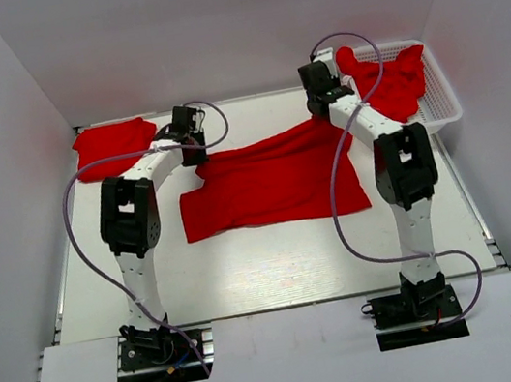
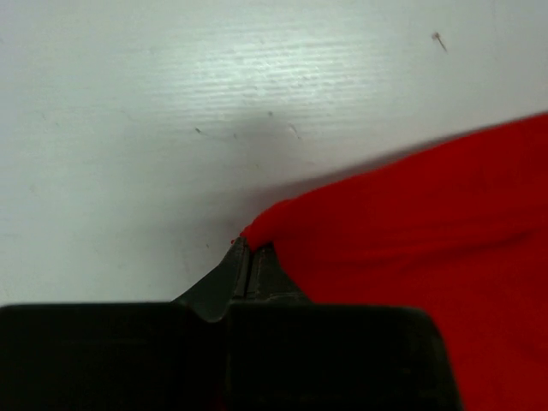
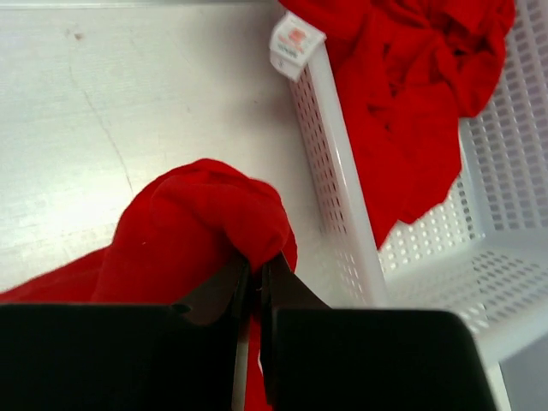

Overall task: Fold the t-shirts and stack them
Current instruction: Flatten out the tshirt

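Observation:
A red t-shirt [image 1: 273,180] lies spread across the middle of the table. My left gripper [image 1: 196,152] is shut on its far left corner [image 2: 272,224]. My right gripper [image 1: 327,112] is shut on its far right part, where the cloth bunches over the fingertips [image 3: 210,218]. A folded red t-shirt [image 1: 115,146] lies at the far left. More red t-shirts [image 1: 392,78] are heaped in the white mesh basket [image 1: 444,101] at the far right; they also show in the right wrist view [image 3: 411,77].
The basket's white mesh wall [image 3: 330,171] stands just right of my right gripper. White walls enclose the table on three sides. Bare table [image 1: 268,267] lies in front of the spread shirt.

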Robot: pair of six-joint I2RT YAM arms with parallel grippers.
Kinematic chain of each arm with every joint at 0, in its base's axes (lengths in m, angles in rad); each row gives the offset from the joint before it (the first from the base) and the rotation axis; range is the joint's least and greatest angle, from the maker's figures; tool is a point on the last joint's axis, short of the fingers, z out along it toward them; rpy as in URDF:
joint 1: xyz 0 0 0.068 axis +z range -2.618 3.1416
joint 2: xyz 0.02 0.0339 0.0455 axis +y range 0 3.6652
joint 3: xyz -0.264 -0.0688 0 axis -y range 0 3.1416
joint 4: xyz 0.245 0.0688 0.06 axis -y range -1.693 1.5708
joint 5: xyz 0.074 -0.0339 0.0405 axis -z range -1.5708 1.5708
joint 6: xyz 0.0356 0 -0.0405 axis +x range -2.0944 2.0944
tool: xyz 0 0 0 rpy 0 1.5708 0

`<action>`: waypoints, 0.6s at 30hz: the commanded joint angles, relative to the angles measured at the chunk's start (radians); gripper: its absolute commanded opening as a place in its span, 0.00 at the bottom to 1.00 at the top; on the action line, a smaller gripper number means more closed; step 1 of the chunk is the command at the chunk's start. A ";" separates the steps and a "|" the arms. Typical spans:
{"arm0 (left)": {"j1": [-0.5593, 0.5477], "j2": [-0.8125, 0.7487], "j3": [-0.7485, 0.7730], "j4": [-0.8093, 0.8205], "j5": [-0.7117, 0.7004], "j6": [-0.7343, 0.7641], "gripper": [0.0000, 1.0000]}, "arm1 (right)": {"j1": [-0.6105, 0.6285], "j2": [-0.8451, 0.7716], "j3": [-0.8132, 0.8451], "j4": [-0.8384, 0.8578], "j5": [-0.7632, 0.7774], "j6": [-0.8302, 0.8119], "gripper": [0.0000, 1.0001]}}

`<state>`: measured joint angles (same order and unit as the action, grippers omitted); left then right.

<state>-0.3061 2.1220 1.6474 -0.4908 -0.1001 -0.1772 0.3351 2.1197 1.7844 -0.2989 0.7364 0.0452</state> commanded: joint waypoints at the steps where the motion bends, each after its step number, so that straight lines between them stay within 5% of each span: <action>1: 0.015 0.022 0.122 0.034 -0.004 0.016 0.00 | -0.021 0.043 0.171 -0.008 -0.005 -0.019 0.00; 7: 0.036 0.160 0.287 -0.018 -0.026 0.016 0.00 | -0.036 0.144 0.239 0.066 -0.020 -0.039 0.00; 8: 0.045 0.173 0.301 -0.031 -0.026 0.016 0.07 | -0.034 0.149 0.240 0.079 -0.029 -0.074 0.00; 12: 0.055 0.182 0.324 -0.031 -0.017 0.025 0.93 | -0.031 0.201 0.266 0.156 -0.075 -0.145 0.14; 14: 0.055 0.182 0.333 -0.031 -0.016 0.035 1.00 | -0.033 0.227 0.320 0.133 -0.103 -0.146 0.43; 15: 0.055 0.159 0.333 -0.031 -0.016 0.044 1.00 | -0.033 0.226 0.331 0.130 -0.112 -0.148 0.74; 17: 0.055 0.141 0.344 -0.042 -0.030 0.054 1.00 | -0.025 0.214 0.337 0.132 -0.120 -0.166 0.90; 18: 0.055 0.132 0.344 -0.055 -0.039 0.068 1.00 | -0.022 0.207 0.342 0.133 -0.121 -0.171 0.90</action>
<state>-0.2569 2.3333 1.9404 -0.5278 -0.1200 -0.1421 0.3077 2.3573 2.0575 -0.2146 0.6380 -0.0853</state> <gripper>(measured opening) 0.997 0.886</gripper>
